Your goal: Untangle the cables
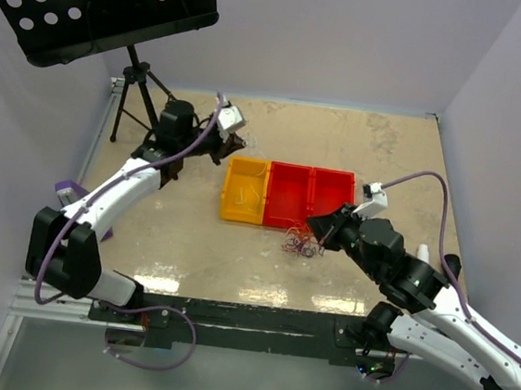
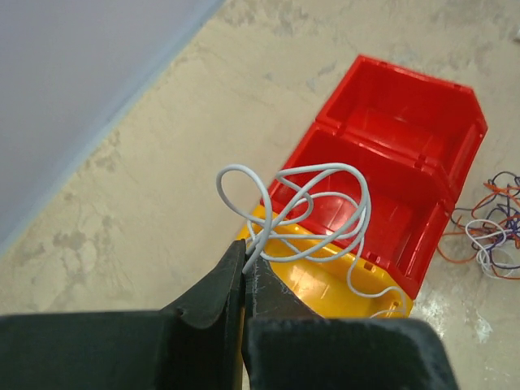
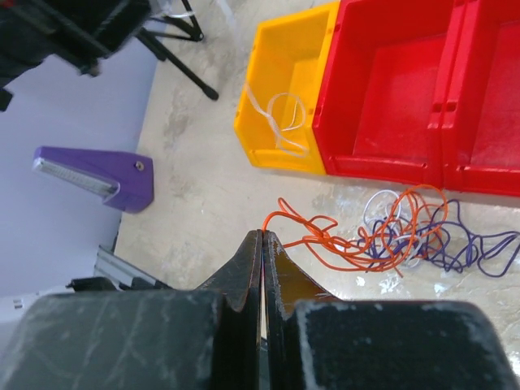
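A white cable (image 2: 321,166) is pinched by the left gripper (image 2: 244,248) above the yellow bin (image 2: 325,292), an orange cable (image 3: 322,238) apparently by the right gripper (image 3: 262,236), the tangle (image 3: 406,236) not yet separated.

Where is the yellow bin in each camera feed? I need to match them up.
Top external: yellow bin at centre, left end of the bin row.
Left wrist: bottom centre, just past the left gripper, behind the white cable.
Right wrist: top, left of centre.
Shared landmark: the red bin right beside it.
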